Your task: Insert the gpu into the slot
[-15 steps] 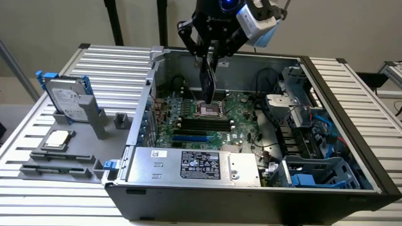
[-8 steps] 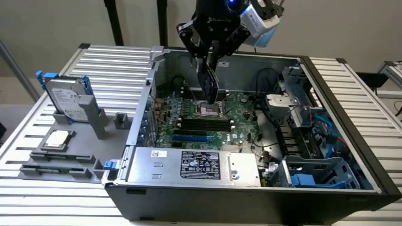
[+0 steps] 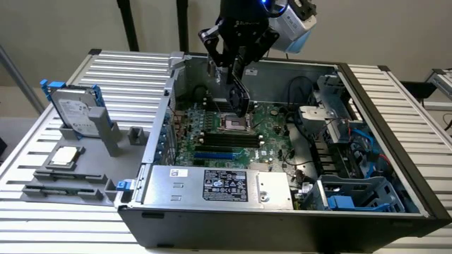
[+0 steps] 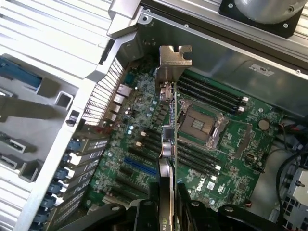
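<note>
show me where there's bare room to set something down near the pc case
Bare ribbed table lies behind the hard drive, beside the case wall on the exterior view's left, and again along the case's other side. Crowded: the grey fixture tray, and inside the case, where the gripper holds the gpu over the motherboard.
</note>
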You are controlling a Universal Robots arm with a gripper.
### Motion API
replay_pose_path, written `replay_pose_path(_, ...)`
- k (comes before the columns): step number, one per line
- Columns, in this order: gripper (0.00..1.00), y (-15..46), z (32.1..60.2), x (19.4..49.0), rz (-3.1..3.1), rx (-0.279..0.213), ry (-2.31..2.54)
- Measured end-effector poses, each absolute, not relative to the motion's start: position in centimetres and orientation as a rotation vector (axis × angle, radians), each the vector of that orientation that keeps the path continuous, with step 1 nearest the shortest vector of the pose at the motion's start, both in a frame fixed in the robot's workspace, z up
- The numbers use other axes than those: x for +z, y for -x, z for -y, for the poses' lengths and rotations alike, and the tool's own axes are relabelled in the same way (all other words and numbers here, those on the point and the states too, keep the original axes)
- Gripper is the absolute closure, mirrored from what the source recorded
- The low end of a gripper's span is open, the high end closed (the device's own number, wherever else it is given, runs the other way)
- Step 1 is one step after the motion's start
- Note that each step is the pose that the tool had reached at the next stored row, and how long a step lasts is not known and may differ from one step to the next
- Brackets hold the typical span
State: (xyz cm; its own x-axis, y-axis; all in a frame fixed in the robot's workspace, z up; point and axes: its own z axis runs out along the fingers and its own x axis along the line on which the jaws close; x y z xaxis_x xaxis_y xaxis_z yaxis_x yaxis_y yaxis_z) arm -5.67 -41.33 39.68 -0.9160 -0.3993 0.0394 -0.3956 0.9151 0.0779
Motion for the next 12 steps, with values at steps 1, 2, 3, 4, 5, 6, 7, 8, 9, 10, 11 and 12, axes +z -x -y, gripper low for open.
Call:
replay_pose_path(1, 0.74, 5.67, 41.33, 39.67, 3.014, -0.105, -0.655)
replay_pose_path(2, 0.74, 5.67, 41.33, 39.65, 3.008, -0.104, -0.682)
replay_pose_path(3, 0.74, 5.67, 41.33, 39.64, 3.001, -0.103, -0.71)
replay_pose_path(4, 0.74, 5.67, 41.33, 39.63, 2.993, -0.102, -0.737)
replay_pose_path(5, 0.74, 5.67, 41.34, 39.62, 2.986, -0.102, -0.764)
replay_pose_path(6, 0.74, 5.67, 41.34, 39.6, 2.979, -0.101, -0.791)
replay_pose_path(7, 0.74, 5.67, 41.34, 39.59, 2.971, -0.1, -0.817)
replay_pose_path(8, 0.74, 5.67, 41.34, 39.57, 2.963, -0.099, -0.844)
replay_pose_path(9, 0.74, 5.67, 41.33, 39.56, 2.954, -0.099, -0.871)
replay_pose_path(10, 0.74, 5.67, 41.33, 39.54, 2.946, -0.098, -0.898)
replay_pose_path(11, 0.74, 5.67, 41.33, 39.53, 2.937, -0.097, -0.924)
replay_pose_path(12, 0.74, 5.67, 41.33, 39.51, 2.928, -0.096, -0.95)
